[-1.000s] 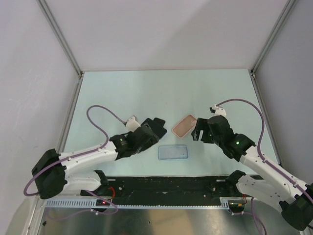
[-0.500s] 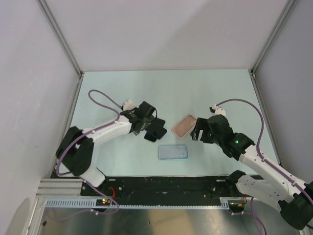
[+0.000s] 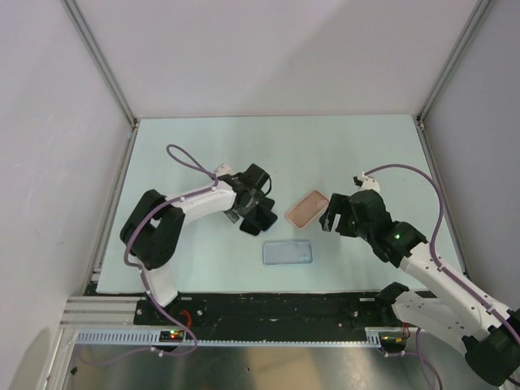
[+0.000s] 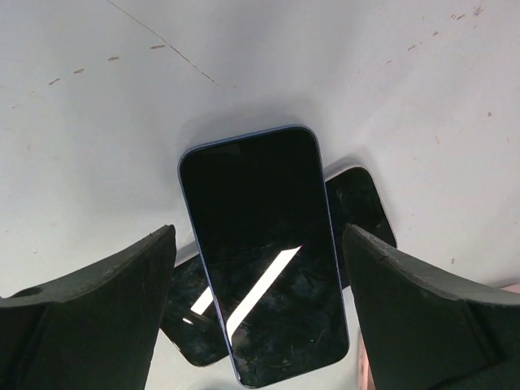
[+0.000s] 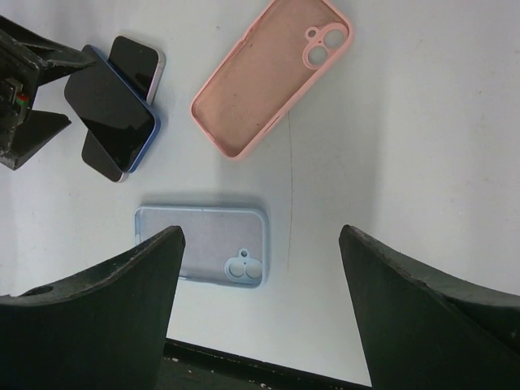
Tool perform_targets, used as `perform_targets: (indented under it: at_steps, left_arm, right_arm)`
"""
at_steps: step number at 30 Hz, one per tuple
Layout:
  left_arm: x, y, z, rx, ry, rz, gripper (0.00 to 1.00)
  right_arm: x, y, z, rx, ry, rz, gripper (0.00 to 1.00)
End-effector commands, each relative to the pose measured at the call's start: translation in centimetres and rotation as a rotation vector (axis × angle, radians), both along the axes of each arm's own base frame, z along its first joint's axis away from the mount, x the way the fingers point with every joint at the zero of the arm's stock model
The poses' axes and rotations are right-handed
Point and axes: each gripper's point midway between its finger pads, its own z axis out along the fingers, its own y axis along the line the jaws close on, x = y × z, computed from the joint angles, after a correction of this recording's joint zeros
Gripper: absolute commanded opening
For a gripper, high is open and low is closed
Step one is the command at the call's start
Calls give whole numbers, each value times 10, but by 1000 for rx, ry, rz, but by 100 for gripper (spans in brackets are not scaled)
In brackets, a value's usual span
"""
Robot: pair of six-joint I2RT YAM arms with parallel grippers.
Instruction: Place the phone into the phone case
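Note:
The phone [image 4: 260,244] lies screen up, black glass with a blue rim, crosswise on top of a black slab [image 4: 361,207] with a silvery rim. It also shows in the right wrist view [image 5: 110,118]. My left gripper [image 4: 260,325] is open, a finger on either side of the phone, apart from it; in the top view it [image 3: 257,211] hovers over the stack. The salmon-pink phone case [image 3: 307,210] lies hollow side up just right of the stack, and also shows in the right wrist view [image 5: 272,77]. My right gripper [image 3: 333,216] is open and empty, right of the case.
A light blue case [image 3: 288,253] lies hollow side up near the front, below the pink one; it also shows in the right wrist view [image 5: 201,244]. A black rail [image 3: 284,307] runs along the table's near edge. Grey walls close in the table.
My left arm has swung its elbow back and reached toward the far side, bringing the gripper over the stacked phones. The right gripper has shifted slightly right. Phone and cases have not moved.

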Motion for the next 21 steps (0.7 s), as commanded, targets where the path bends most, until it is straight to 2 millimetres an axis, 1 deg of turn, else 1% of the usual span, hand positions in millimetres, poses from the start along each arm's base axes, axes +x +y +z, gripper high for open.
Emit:
perform_targets:
  at_steps: [1, 6, 13, 21]
  left_arm:
    - [13, -3, 5, -13, -17, 31, 88]
    - [15, -5, -2, -10, 5, 17, 88]
    - [19, -9, -5, -15, 20, 7, 88]
    - [13, -9, -13, -36, 38, 46, 88]
  right_arm:
    - [3, 0, 5, 23, -31, -1, 83]
    - [3, 2, 2, 31, -24, 9, 83]
    - [3, 4, 1, 38, -23, 22, 83]
    - [3, 5, 0, 43, -18, 26, 83]
